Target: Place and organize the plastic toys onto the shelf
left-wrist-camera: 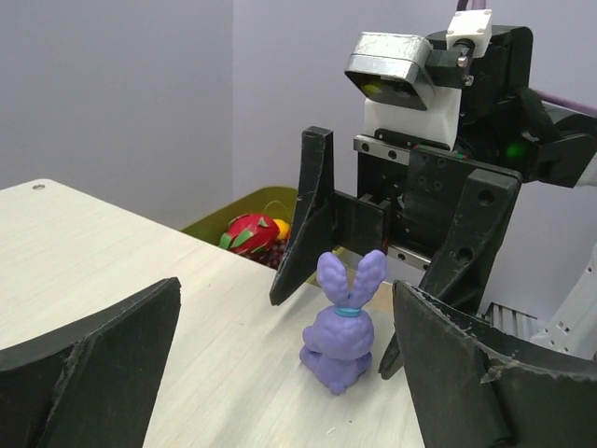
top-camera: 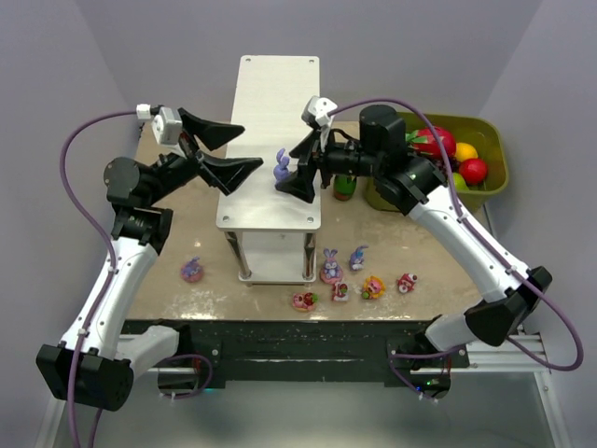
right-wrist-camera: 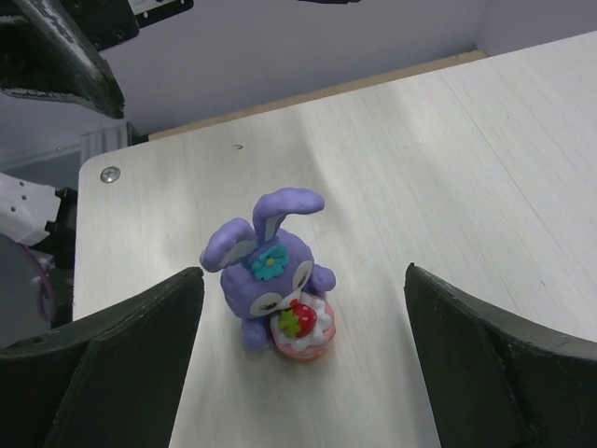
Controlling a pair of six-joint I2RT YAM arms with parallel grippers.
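Note:
A purple bunny toy (top-camera: 281,169) holding a pink strawberry cake stands upright on the shelf's (top-camera: 270,93) pale top board, near its front half. My right gripper (top-camera: 285,172) is open, one finger on either side of the bunny (right-wrist-camera: 275,271) without touching it. Left of the toy, my left gripper (top-camera: 252,147) hangs open and empty over the board's left edge, facing the bunny's back (left-wrist-camera: 342,327). Several more small toys lie on the table in front of the shelf: a bunny (top-camera: 330,266), another purple one (top-camera: 358,257), a pink piece (top-camera: 192,271) and red-yellow pieces (top-camera: 373,287).
An olive-green bin (top-camera: 494,140) with large fruits sits at the back right. A dark green bottle (top-camera: 344,187) stands between the bin and the shelf, under my right arm. The shelf's lower white tier (top-camera: 277,257) shows at the front.

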